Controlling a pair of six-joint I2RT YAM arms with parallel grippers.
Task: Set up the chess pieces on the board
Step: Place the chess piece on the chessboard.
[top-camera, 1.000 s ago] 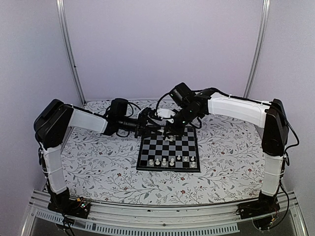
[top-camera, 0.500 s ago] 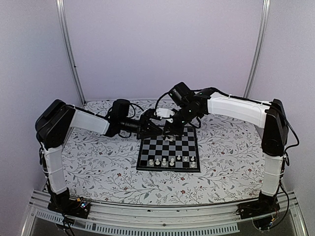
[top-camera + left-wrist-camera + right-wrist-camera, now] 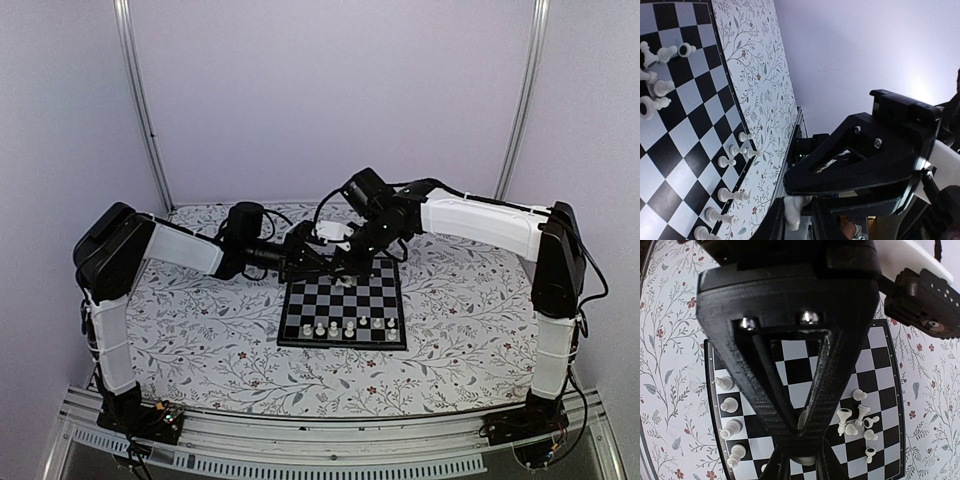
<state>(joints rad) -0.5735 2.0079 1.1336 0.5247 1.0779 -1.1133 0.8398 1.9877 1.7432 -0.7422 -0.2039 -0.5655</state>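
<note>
The board [image 3: 345, 300] lies mid-table. Several white chess pieces [image 3: 349, 327] stand along its near row. My two grippers meet tip to tip over its far edge. My right gripper [image 3: 347, 268] is shut on a white chess piece [image 3: 803, 459], seen between its fingers [image 3: 800, 467]. My left gripper [image 3: 318, 262] flanks the same piece [image 3: 792, 215] in the left wrist view [image 3: 797, 222], with a gap on one side, so it reads as open. The set row [image 3: 730, 415] and a loose heap of pieces [image 3: 860, 420] show on the board [image 3: 875, 355].
The board rests on a floral table cover [image 3: 200, 330]. In the left wrist view the board [image 3: 685, 120] carries a cluster of pieces, some fallen [image 3: 660, 75], and a line of upright pieces [image 3: 732, 150] by its edge. The table's metal rail [image 3: 300, 455] runs along the front.
My left gripper has stayed with its tip at the right gripper. The right gripper has stayed over the board's far edge.
</note>
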